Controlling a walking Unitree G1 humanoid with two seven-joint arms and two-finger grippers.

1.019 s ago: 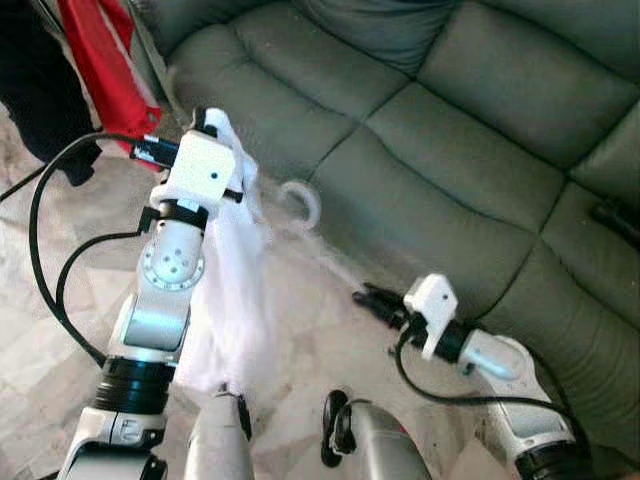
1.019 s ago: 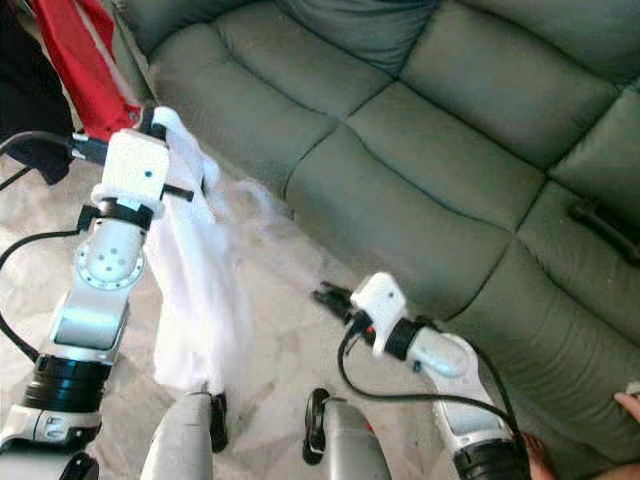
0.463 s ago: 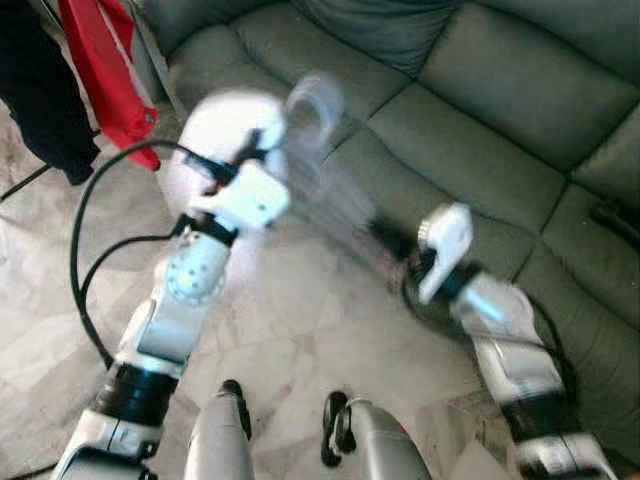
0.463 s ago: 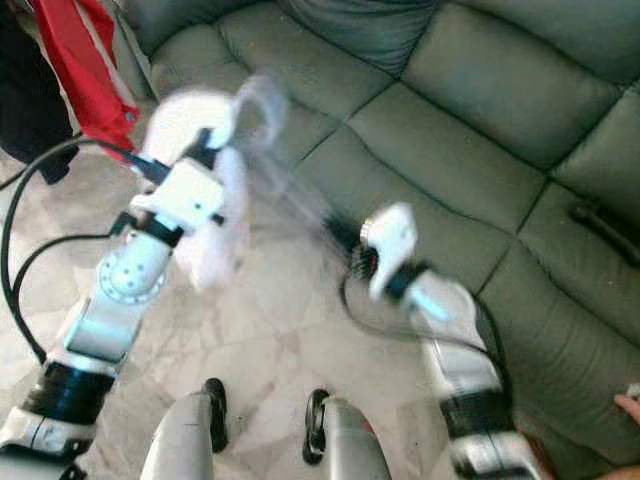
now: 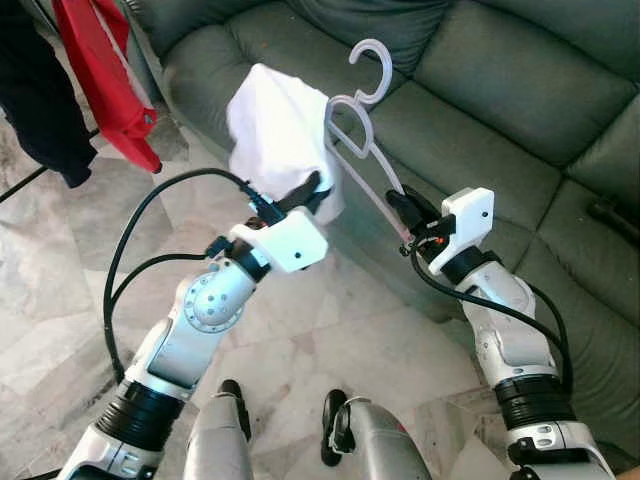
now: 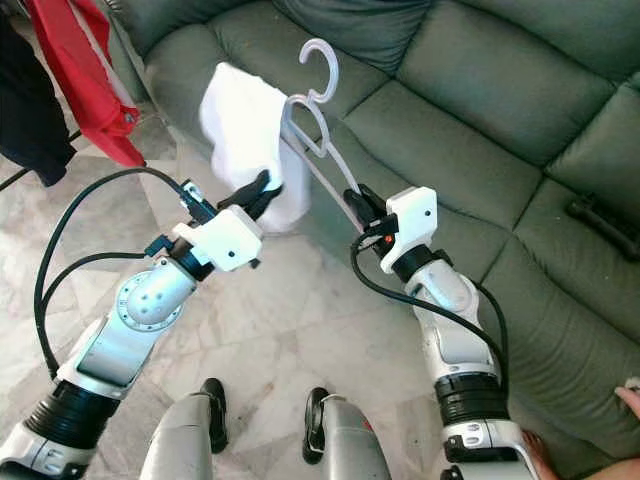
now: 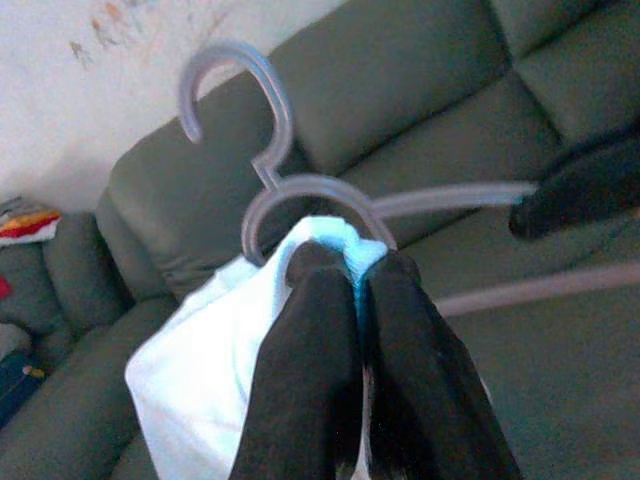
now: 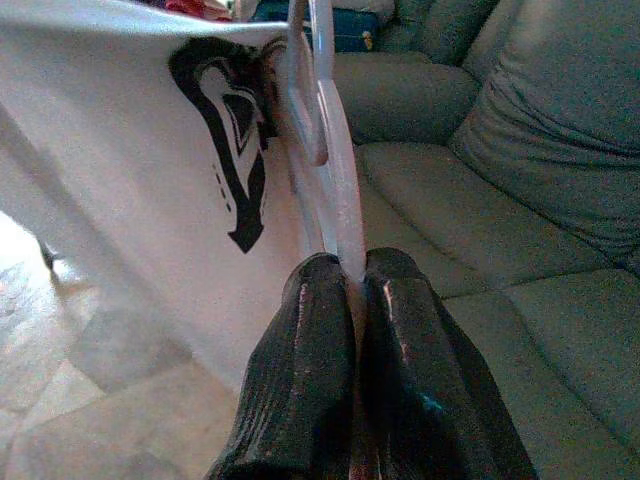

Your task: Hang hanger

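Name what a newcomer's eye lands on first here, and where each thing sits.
A pale hanger with a white garment is held up over the grey-green sofa, the left gripper pinching the cloth and the right gripper clamped on the hanger's arm. At the robot's far left hang red clothing and a dark garment.

The right arm has risen, the right tool (image 5: 403, 212) now pinching the lifted hanger (image 5: 362, 120) beside the left tool (image 5: 311, 190).

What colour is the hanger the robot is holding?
Pale, see-through lilac. The hanger shows best in the left wrist view.
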